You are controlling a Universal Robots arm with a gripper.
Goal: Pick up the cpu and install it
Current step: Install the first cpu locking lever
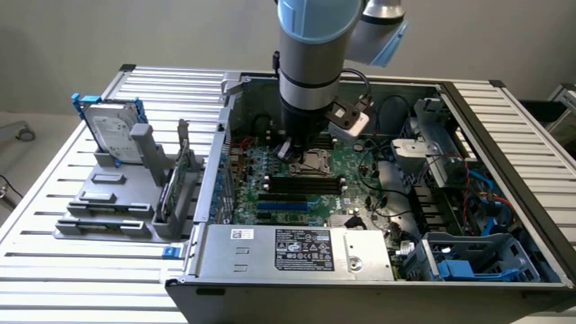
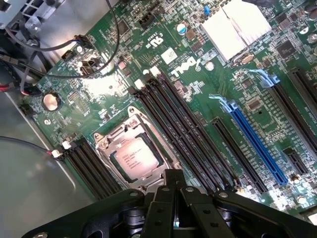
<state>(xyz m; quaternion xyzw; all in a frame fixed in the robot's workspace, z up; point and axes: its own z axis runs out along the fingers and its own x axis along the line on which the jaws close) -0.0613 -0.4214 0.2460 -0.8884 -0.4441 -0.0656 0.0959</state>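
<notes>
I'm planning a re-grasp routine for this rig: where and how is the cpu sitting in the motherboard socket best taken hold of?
Probably by two opposite edges, coming straight down from above. The cpu lies flat, metal top up, recessed inside the socket frame, with memory slots close alongside, so a sideways approach looks blocked. The frame leaves little room at the edges, so a grip would be shallow. The pincer is shut just above it.

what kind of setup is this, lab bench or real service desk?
Likely a lab test bench: an open desktop PC case lies on a slatted aluminium table, a grey fixture holds parts, and a robot arm hangs over the motherboard.
</notes>
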